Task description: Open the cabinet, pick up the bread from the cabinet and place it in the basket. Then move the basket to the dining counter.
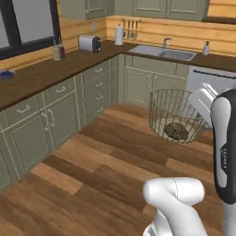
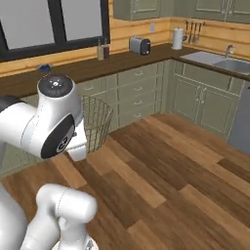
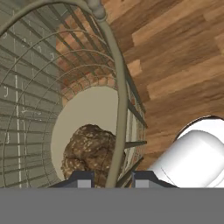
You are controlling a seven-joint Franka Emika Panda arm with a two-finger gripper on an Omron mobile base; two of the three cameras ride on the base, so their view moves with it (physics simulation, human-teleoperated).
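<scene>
- At the far left of your left base view, the counter (image 1: 41,73) runs as a long dark brown top over pale green drawers, bending at the corner toward the sink (image 1: 161,52).
- On that top you can see a toaster (image 1: 89,43) near the wall and a white roll (image 1: 119,35) just beyond it, by the corner.
- Moving right, the basket (image 1: 175,115) is held up above the wooden floor (image 1: 92,161), well apart from the counter, and it sits tilted in that view.
- The bread (image 1: 176,131) lies inside the basket on its pale base; in the hand view you see the bread (image 3: 89,153) as a brown lump resting against the basket's wall.
- Your hand (image 3: 107,179) has a finger on each side of the basket's rim wire (image 3: 118,109), one inside and one outside, set narrow and gripping that rim.
- In the right base view the basket (image 2: 97,122) shows just behind the arm's white elbow, in front of the drawer fronts.
- At the right of the left base view, the arm's upright white link stands just beside the basket.
</scene>
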